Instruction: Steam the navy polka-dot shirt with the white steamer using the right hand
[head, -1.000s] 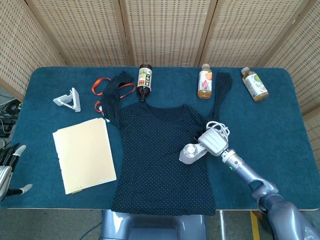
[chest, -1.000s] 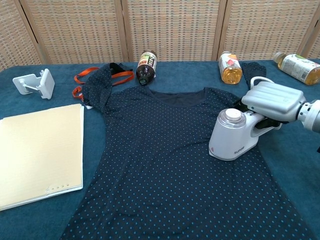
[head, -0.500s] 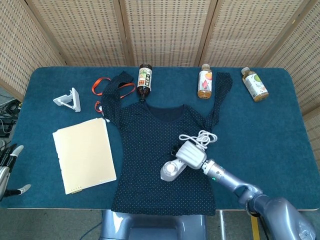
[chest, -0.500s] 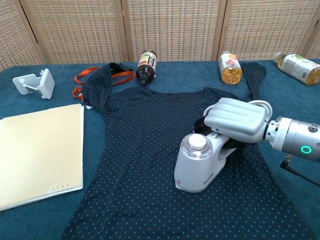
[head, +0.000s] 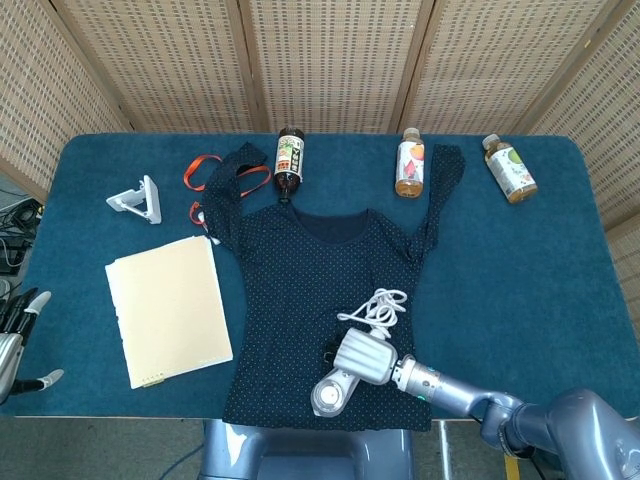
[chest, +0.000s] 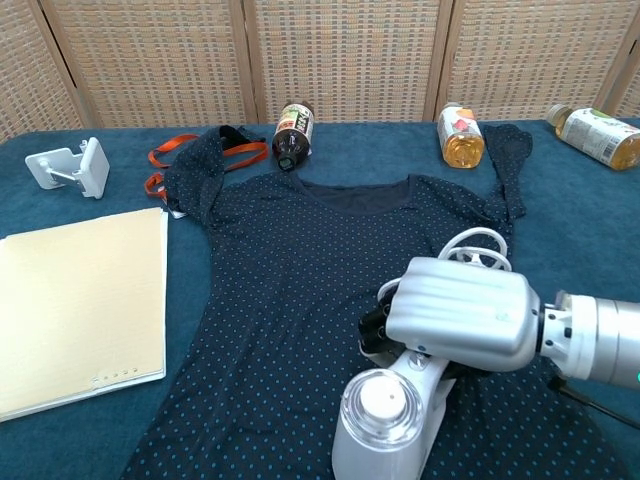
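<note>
Navy fabric with small light dots covers the middle of the dark blue carpeted table (head: 560, 260): the navy polka-dot shirt (head: 310, 290) lies flat, its neckline toward 12 o'clock and its hem at 6 o'clock, at the near table edge. On the lower part of the shirt, at about 5 o'clock from its centre, stands the white plastic handheld steamer (head: 335, 392), with its round head low on the cloth. The right hand (chest: 455, 312) holds the steamer by its handle; its white back faces both cameras and only dark fingers (chest: 372, 330) show under it, wrapped around the handle, so I cannot tell more about how they lie.

My judgement is that the steaming stroke is in progress and has reached the hem area. The next move probably calls for lifting or turning the steamer back toward 12 o'clock over a strip not yet treated, while the white coiled cord (head: 378, 305) must not drag or wrinkle the cloth.

The head view shows the whole shirt, both sleeves, and the left hand (head: 18, 340) at 8 o'clock over the table's left edge, holding nothing, with its fingers apart. The chest view does not show that hand, but it shows the steamer head touching the cloth and the dark fingers much more clearly.
</note>
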